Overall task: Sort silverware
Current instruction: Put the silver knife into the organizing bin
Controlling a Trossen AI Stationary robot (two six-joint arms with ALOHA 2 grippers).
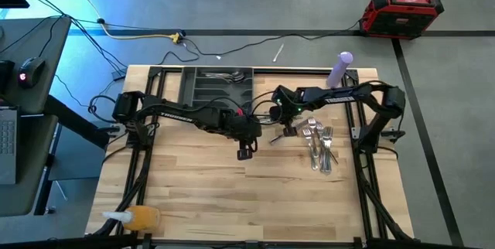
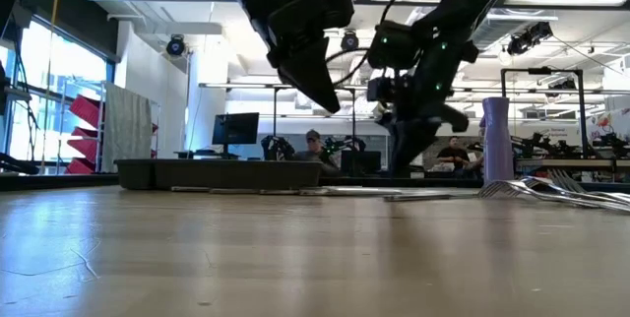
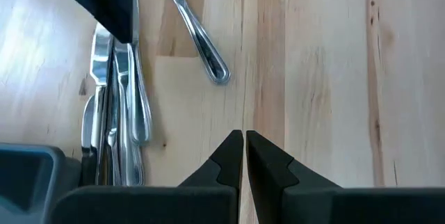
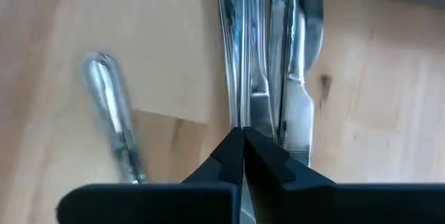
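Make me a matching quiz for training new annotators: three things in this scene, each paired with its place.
Things:
1. tray
2. purple bottle
3. silverware pile

Places:
A. table's right half, below the right arm
B. far edge, left of centre
C. far right corner area

Pairs: 1-B, 2-C, 3-A

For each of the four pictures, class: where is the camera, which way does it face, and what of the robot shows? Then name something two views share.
High view: overhead, looking straight down; both arms, tray, silverware pile.
Low view: table height, looking level into the room; both arms from above.
Left wrist view: looks down past the shut left gripper at bare wood.
Right wrist view: looks down past the shut right gripper at the pile.
Shared: both wrist views show the separate utensil.
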